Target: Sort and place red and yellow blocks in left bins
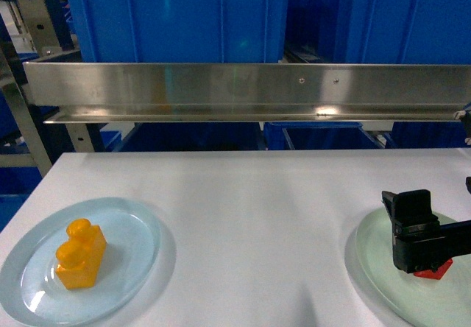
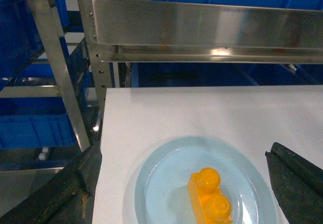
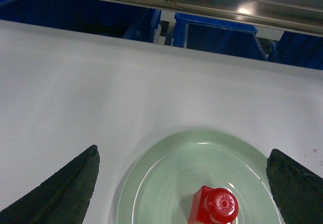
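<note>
Yellow block [image 1: 80, 254] on blue plate [image 1: 132, 224], red block [image 3: 215, 207] on green plate [image 3: 166, 168]

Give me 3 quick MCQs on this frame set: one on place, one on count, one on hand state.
1. Where is the red block?
A. on the green plate
B. on the blue plate
C. in a blue bin

2. How many studs does the yellow block have?
A. one
B. two
C. four

3. What state is the right hand in?
A. shut on the red block
B. open above the green plate
C. open, holding the yellow block

Answers: 1 A, the block stands inside the plate's rim. 2 B, two round studs show on top. 3 B, its fingers spread wide either side of the plate, grasping nothing.
</note>
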Robot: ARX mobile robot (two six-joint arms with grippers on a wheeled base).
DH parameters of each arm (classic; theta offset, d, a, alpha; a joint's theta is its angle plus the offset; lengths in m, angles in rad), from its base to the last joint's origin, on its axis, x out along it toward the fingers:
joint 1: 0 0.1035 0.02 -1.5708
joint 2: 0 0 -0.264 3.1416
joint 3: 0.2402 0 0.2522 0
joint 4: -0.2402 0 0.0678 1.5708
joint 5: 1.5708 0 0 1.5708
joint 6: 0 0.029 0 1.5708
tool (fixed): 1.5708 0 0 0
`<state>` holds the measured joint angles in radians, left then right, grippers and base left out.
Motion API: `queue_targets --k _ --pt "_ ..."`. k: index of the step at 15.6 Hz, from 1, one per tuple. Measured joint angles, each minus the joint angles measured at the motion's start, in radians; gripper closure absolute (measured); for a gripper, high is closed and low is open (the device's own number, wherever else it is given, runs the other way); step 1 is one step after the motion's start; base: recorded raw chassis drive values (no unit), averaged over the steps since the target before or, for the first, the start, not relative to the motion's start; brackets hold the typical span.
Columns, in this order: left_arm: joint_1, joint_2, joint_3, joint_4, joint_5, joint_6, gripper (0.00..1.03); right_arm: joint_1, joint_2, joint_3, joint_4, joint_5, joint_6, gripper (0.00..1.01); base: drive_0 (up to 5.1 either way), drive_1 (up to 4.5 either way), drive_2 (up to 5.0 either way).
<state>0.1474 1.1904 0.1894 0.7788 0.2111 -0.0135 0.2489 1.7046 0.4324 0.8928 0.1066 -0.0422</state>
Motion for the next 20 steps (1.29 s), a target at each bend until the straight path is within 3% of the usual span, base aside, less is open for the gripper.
queue_targets --k 9,15,20 --pt "0.0 0.0 0.0 0.0 0.0 0.0 0.05 -0.092 0.193 0.115 -0.021 0.061 0.04 0.03 0.0 0.0 0.0" --pt "0.0 0.0 0.0 0.0 0.0 0.0 0.05 -0.093 0.301 0.111 -0.001 0.092 0.099 0.03 0.0 0.0 0.0" --pt "0.0 0.0 0.0 0.0 0.0 0.003 0.05 -0.1 0.378 0.106 -0.001 0.087 0.15 0.03 0.0 0.0 0.0"
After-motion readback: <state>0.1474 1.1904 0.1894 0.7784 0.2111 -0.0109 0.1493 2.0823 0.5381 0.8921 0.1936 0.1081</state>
